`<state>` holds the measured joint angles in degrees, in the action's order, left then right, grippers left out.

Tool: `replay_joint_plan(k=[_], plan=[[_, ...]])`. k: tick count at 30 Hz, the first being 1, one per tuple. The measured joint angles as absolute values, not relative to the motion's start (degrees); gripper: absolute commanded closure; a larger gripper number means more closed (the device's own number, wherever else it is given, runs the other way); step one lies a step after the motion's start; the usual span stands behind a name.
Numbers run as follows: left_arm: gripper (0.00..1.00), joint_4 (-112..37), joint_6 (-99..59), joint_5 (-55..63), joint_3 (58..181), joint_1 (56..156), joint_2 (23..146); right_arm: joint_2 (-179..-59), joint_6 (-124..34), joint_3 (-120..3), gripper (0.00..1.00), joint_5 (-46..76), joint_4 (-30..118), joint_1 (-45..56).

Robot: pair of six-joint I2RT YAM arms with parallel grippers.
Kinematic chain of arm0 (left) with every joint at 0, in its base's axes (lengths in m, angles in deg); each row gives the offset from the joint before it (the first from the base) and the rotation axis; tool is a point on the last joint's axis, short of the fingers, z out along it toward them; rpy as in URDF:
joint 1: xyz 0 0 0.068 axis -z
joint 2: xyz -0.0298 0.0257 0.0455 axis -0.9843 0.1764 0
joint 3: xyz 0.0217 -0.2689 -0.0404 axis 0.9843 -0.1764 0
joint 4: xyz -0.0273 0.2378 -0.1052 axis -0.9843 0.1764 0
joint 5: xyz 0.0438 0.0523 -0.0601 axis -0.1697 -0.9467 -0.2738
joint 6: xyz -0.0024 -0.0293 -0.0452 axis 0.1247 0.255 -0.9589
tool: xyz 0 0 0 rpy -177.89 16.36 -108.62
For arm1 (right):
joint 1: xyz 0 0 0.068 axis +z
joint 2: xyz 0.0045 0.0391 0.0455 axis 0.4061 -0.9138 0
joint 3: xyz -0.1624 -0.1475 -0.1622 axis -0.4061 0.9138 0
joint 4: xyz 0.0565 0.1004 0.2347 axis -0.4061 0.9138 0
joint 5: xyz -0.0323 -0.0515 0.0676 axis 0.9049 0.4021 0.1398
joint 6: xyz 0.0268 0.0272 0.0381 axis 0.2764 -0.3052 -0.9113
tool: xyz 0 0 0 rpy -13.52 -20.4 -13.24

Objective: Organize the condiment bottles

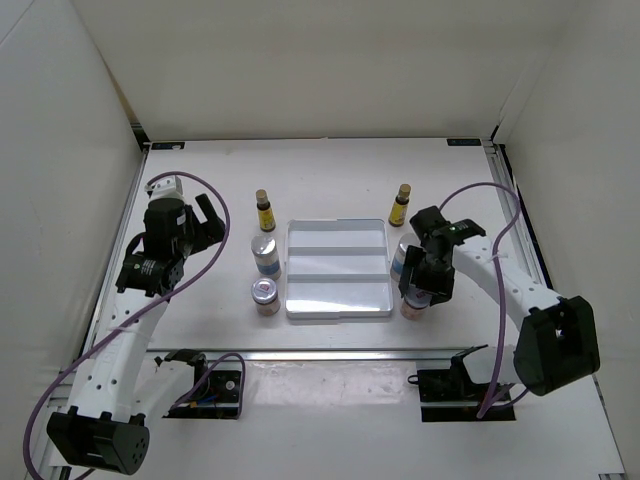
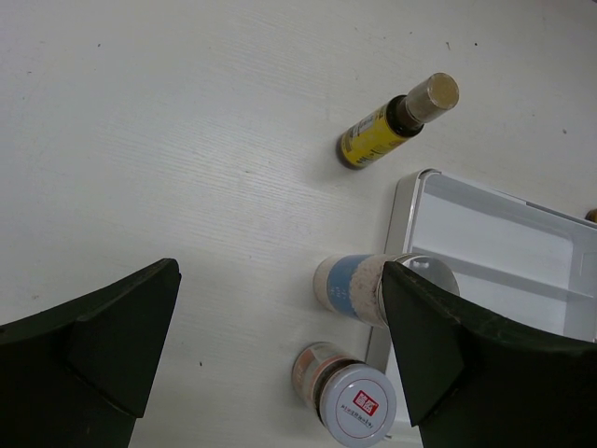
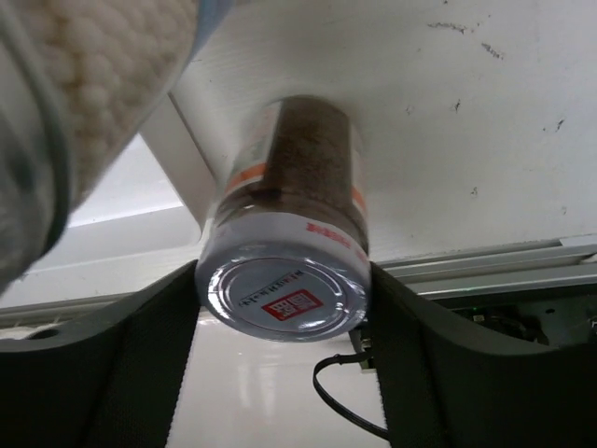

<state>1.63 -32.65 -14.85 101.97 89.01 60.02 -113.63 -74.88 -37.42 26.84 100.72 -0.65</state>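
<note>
Left of the white tray stand a slim brown bottle, a blue-labelled jar and a pinkish-labelled jar. They also show in the left wrist view: the brown bottle, the blue-labelled jar and the pinkish-labelled jar. My left gripper is open and empty, left of and above them. Right of the tray stand a second brown bottle and a second blue-labelled jar. My right gripper is closing on the second pinkish-labelled jar, its fingers against both sides of the lid.
The tray's right edge lies just beside the second pinkish-labelled jar. A metal rail runs along the table's near edge, with cables and clamps in front of it. White walls enclose the table on three sides.
</note>
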Motion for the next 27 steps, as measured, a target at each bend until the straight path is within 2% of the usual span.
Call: replay_joint_plan(k=[1, 7, 11, 14, 20, 23, 27], plan=[[0.00, 1.63, -32.65, -14.85, 101.97, 89.01, 60.02, -113.65, -75.01, -37.47, 0.38, 27.15, 100.53, -0.32], [0.00, 1.63, -32.65, -14.96, 101.97, 89.01, 60.06, -111.70, -75.78, -37.01, 0.66, 30.12, 100.42, 1.32], [0.00, 1.63, -32.65, -14.96, 101.97, 89.01, 60.30, -107.64, -76.81, -36.85, 0.90, 32.74, 102.89, 3.31], [0.00, 1.63, -32.65, -14.96, 101.97, 89.01, 60.41, -103.07, -77.81, -38.01, 1.00, 35.10, 106.27, 7.35], [0.00, 1.63, -32.65, -15.05, 101.97, 89.01, 60.96, -97.26, -77.88, -48.02, 1.00, 35.72, 109.53, 15.55], [0.00, 1.63, -32.65, -15.20, 101.97, 89.01, 61.39, -100.49, -77.90, -50.62, 1.00, 34.51, 107.43, 17.65], [0.00, 1.63, -32.65, -15.25, 101.97, 89.01, 61.57, -111.22, -78.82, -53.03, 1.00, 32.96, 104.96, 21.06]])
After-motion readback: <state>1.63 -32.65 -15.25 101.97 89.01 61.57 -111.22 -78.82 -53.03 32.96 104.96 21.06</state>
